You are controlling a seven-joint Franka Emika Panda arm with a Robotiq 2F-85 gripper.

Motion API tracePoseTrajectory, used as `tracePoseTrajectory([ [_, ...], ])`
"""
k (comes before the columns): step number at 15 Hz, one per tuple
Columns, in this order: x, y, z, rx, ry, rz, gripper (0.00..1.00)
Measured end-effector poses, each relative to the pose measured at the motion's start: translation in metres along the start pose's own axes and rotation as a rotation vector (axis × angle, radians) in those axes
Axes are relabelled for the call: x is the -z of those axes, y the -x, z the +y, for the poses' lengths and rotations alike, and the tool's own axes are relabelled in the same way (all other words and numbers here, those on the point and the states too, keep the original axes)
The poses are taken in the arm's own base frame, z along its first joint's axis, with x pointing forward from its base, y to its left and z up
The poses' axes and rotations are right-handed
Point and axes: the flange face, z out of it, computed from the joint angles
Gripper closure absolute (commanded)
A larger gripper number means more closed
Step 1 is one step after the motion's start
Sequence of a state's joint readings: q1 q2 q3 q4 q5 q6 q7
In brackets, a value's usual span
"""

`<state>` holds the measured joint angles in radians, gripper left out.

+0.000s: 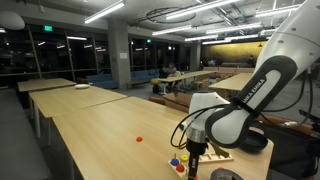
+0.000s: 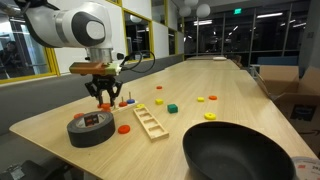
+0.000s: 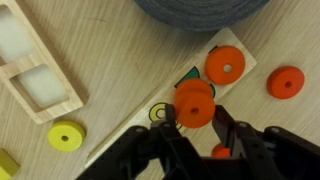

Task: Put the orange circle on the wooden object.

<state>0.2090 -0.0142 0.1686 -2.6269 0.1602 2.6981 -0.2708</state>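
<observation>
End effector (image 3: pixel 197 122) is clamped on the circle (image 3: pixel 195 102), as far as I can read the wrist view, with one finger pressed to each side of it. I have it held low over the worktop (image 2: pixel 230 85), near the corner where the tape roll (image 2: pixel 90 129) lies. The board (image 2: pixel 150 122) lies flat near that same edge, just beside the roll, between it and the bowl (image 2: pixel 240 155). The circle is apart from the board, not on it. In the wrist view I see another orange disc (image 3: pixel 226 65) on a pale wooden base, a redder disc (image 3: pixel 285 82) beside that, and a yellow disc (image 3: pixel 66 136) near the board's end.
</observation>
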Motion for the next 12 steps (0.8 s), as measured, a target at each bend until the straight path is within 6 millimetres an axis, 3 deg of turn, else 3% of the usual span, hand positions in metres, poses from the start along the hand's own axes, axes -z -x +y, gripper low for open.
tracePoseTrajectory([
  [12, -0.0001, 0.0027, -0.0004, 0.013, 0.007, -0.004, 0.75],
])
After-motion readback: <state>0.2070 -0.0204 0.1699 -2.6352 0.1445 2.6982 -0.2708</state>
